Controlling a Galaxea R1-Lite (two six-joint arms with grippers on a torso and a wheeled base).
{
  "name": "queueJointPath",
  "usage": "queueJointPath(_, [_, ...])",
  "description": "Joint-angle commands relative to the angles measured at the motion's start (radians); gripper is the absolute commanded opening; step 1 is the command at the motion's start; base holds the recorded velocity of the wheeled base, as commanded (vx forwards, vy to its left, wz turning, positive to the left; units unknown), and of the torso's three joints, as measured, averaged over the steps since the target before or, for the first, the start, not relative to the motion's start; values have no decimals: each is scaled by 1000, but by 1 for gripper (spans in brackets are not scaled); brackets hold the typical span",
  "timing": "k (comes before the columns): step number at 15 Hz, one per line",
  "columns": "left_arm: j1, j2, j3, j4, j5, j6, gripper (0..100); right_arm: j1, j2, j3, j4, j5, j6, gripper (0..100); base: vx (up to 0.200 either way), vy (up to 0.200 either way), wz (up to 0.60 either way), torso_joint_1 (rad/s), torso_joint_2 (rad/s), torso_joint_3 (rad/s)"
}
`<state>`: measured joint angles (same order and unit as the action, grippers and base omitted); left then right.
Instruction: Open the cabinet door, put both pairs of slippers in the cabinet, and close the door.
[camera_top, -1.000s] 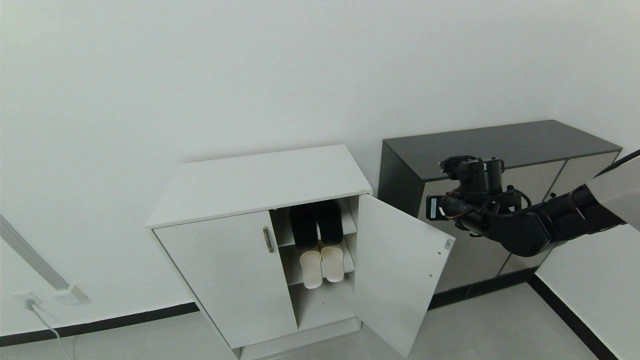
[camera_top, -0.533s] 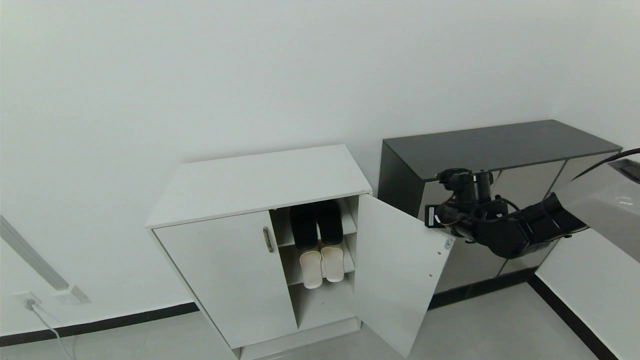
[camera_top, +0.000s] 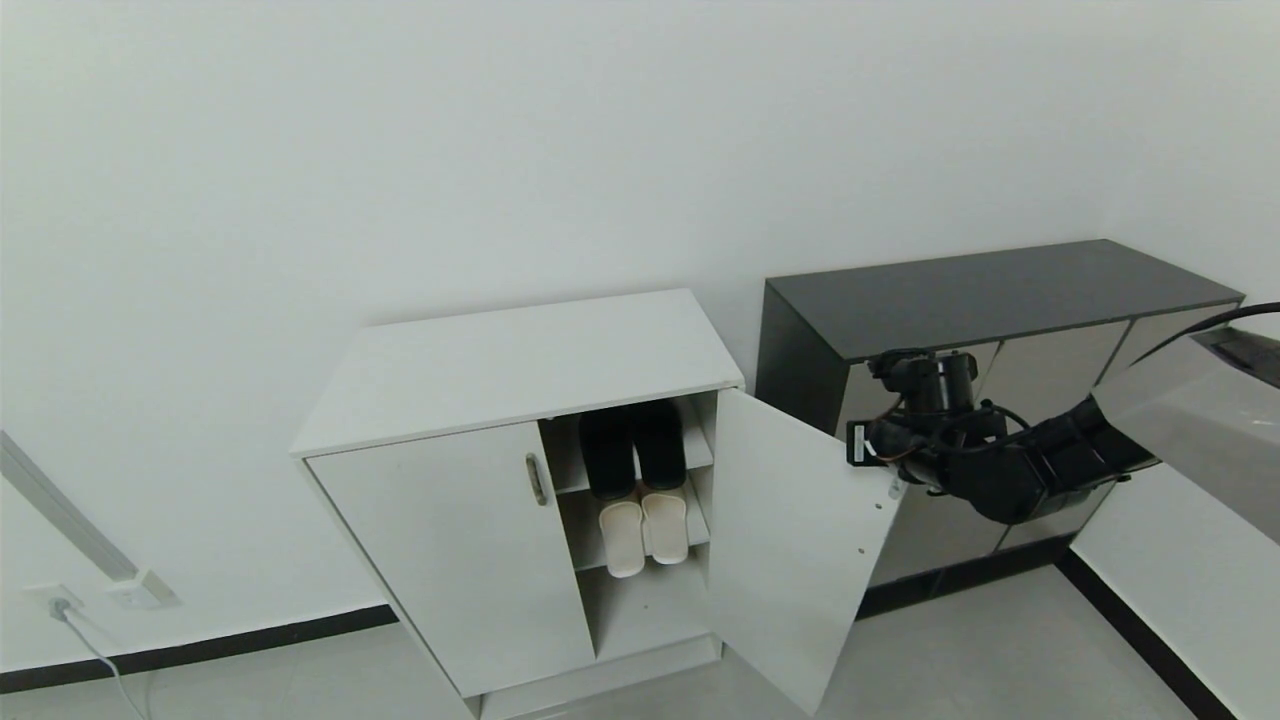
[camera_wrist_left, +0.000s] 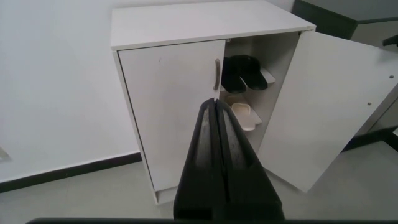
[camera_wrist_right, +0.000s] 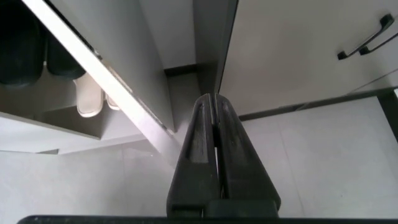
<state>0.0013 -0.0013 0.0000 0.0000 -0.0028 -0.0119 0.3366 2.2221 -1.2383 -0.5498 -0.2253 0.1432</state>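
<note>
The white cabinet (camera_top: 520, 360) stands against the wall with its left door shut and its right door (camera_top: 790, 540) swung open. A black pair of slippers (camera_top: 633, 445) lies on the upper shelf, and a white pair (camera_top: 645, 530) lies on the shelf below. My right gripper (camera_top: 868, 442) is shut and holds nothing. It sits at the outer face of the open door, near its top free corner. In the right wrist view the gripper (camera_wrist_right: 216, 98) points past the door's edge (camera_wrist_right: 106, 62). My left gripper (camera_wrist_left: 216, 102) is shut and empty, held back from the cabinet front, facing the shut door's handle (camera_wrist_left: 217, 74).
A dark sideboard (camera_top: 1000, 290) stands just right of the cabinet, behind my right arm. A wall socket with a cable (camera_top: 60, 603) is low at the far left. A white panel (camera_top: 1180, 560) borders the floor at the right.
My right arm has dropped and moved left, bringing its gripper up to the open door's top outer corner. The door and slippers have not moved.
</note>
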Motion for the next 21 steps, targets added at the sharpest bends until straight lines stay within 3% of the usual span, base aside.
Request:
queueJointPath(1, [0, 1, 0, 0, 0, 0, 0, 7, -4, 14, -1, -2, -1, 0, 0, 0, 0, 0, 0, 0])
queueJointPath(7, [0, 1, 0, 0, -2, 1, 0, 76, -44, 89, -2, -6, 1, 0, 0, 0, 0, 0, 0, 0])
queueJointPath(13, [0, 1, 0, 0, -2, 0, 0, 263, -141, 194, -30, -29, 16, 0, 0, 0, 0, 0, 0, 0])
queueJointPath(21, [0, 1, 0, 0, 0, 0, 0, 274, -171, 307, -202, -25, -39, 0, 0, 0, 0, 0, 0, 0])
